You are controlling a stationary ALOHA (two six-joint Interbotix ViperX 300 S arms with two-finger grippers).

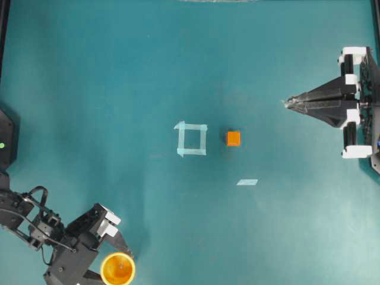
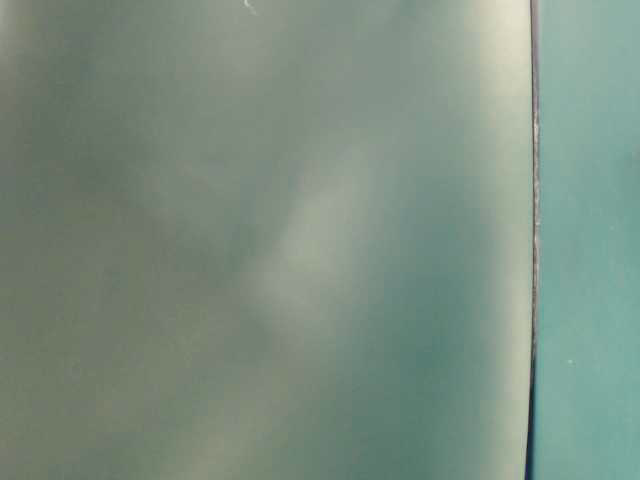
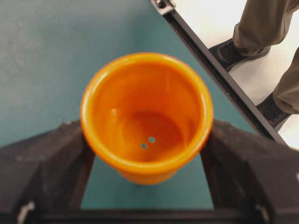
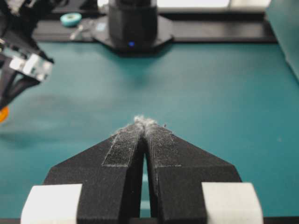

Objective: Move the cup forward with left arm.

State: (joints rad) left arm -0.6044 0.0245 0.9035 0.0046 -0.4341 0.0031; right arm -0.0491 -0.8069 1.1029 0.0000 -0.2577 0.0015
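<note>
Straddling the cup (image 3: 146, 116), the left tool (image 1: 113, 256) stood with its two fingers (image 3: 44, 168) spread wide, one on each side of the rim. In the left wrist view the fingers pressed the cup's wall from both sides, so the tool read as grasping, not released. The cup was held up above the teal table (image 1: 119, 77) at its near-left corner, close to the table's edge rail, well apart from the small orange cube (image 1: 233, 138) and the taped square (image 1: 192, 139) near the middle.

To do this step well, I judged the fingers should keep pressing evenly on the cup's widest part, low enough below the rim that the smooth plastic could not pop upward. A light cup like that would probably tip if one finger eased off first, so centring mattered. The move forward would likely go best as a slow carry, kept clear of the cube.

The right tool (image 1: 297, 102) was clenched to a point, holding nothing, well away on the far side. The table-level view showed only a blur.
</note>
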